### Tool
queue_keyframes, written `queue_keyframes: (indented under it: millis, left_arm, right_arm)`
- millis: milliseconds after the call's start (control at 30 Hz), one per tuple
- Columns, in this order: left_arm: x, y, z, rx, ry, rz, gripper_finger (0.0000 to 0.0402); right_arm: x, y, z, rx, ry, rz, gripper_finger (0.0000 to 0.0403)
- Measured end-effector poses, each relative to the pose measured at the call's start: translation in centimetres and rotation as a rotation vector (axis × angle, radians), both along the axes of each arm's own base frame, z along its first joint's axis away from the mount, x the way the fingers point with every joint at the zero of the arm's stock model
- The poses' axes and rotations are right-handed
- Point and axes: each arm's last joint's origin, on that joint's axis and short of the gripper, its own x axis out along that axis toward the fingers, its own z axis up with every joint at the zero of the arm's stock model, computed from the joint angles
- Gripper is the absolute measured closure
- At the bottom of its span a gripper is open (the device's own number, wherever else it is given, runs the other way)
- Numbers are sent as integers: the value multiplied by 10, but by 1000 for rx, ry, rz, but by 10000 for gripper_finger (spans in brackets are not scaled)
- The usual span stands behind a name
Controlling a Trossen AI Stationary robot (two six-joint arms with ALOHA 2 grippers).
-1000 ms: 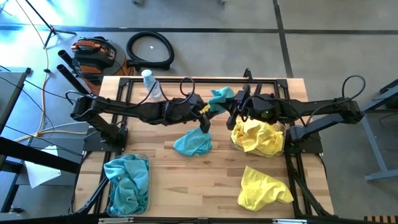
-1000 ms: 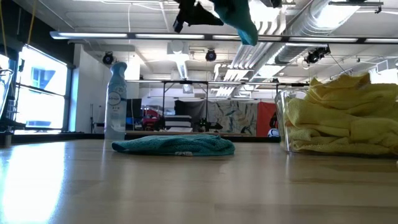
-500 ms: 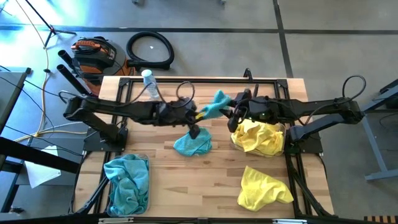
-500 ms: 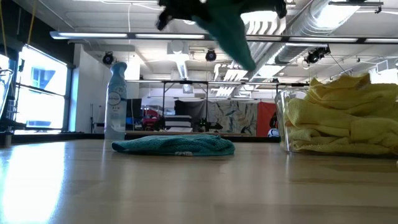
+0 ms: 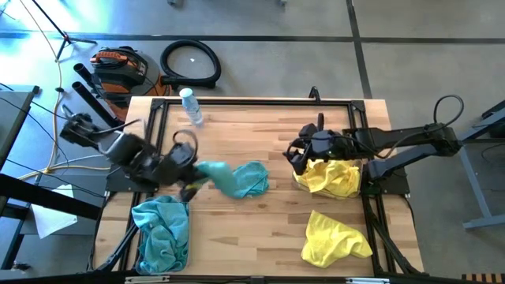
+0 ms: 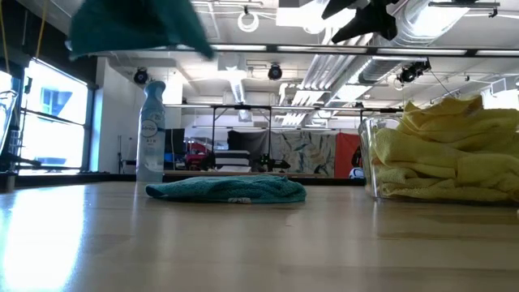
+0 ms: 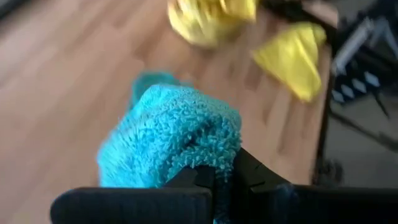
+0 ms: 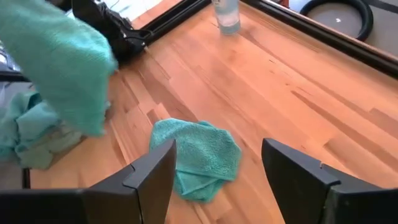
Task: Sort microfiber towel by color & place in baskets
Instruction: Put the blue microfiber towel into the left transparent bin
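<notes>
Two clear baskets on the wooden surface [image 5: 268,229]: left basket [image 5: 140,241] at the front-left corner, filled with teal towels [image 5: 162,229]; right basket [image 5: 357,170] at mid-right, heaped with yellow towels [image 5: 327,175]. One teal towel in the air [image 5: 213,173], clamped between the shut fingers of the left hand [image 5: 189,185], raised above the surface, just beyond the left basket. One teal towel lying flat [image 5: 251,178] near the centre of the surface, crumpled. One loose yellow towel [image 5: 331,237] on the surface, in front of the right basket. Right hand [image 5: 298,155] fingers apart, holding nothing, raised beside the right basket's inner edge. One clear spray bottle [image 5: 190,106] at the far edge, upright in the low view. Beyond the surface, on the floor: a coiled black hose [image 5: 190,63], an orange-and-black machine [image 5: 118,67].
</notes>
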Motion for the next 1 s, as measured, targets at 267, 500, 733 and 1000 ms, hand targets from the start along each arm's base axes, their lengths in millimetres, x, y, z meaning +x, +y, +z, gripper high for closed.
queue_keyframes:
  millis: [267, 500, 733, 1000]
  left_arm:
    - [-40, -52, 17, -142, 82, -114, 401]
    - [-70, -95, 12, -360, 275, -199, 401]
    - [-100, -131, -1, -534, 592, -214, 401]
    - [-100, -138, -31, -354, 671, -96, 401]
  right_arm:
    - [-2, 12, 0, 44, -38, -72, 169]
    - [-4, 26, 0, 71, -53, -58, 169]
    - [-6, 36, 1, 98, -69, -66, 169]
    - [-9, 44, 0, 105, -94, -117, 169]
